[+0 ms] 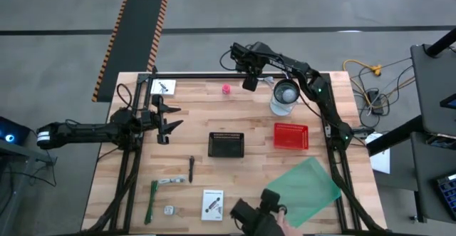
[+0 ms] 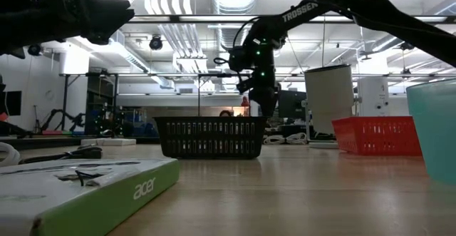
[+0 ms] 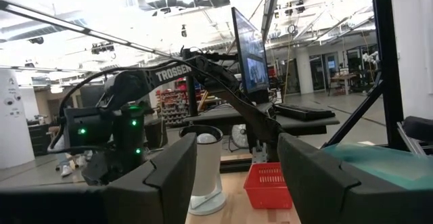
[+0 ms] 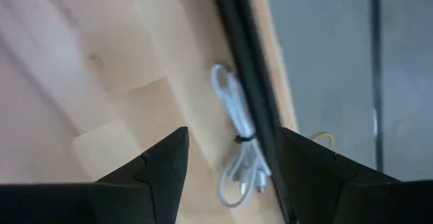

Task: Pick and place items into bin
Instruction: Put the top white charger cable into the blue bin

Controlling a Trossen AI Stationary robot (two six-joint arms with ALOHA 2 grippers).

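Between my right pincer's (image 4: 230, 163) two spread fingers, with nothing pinched, lies a coiled white cable (image 4: 238, 143), close below me and tight against the dark rail (image 4: 247, 82) at the table's far edge. That rail is my main worry: if I drop straight down, the finger on that side may land on the rail instead of the wood, and then I close on air or only nudge the cable along. The coil is loose too, tied at its middle, so I could catch one loop and have the rest dangle and snag as I lift. From above, my right pincer (image 1: 251, 79) hangs over the far edge, the pink cube (image 1: 226, 89) just beside it toward my left arm, a white cup (image 1: 285, 95) on the other side, and the black bin (image 1: 226, 144) well nearer the table's middle, a red basket (image 1: 291, 136) beside that. Swinging over, I could clip the cup with my forearm. My left pincer (image 1: 165, 118) waits, also spread and empty, well off from the bin, near a white card (image 1: 163, 87).
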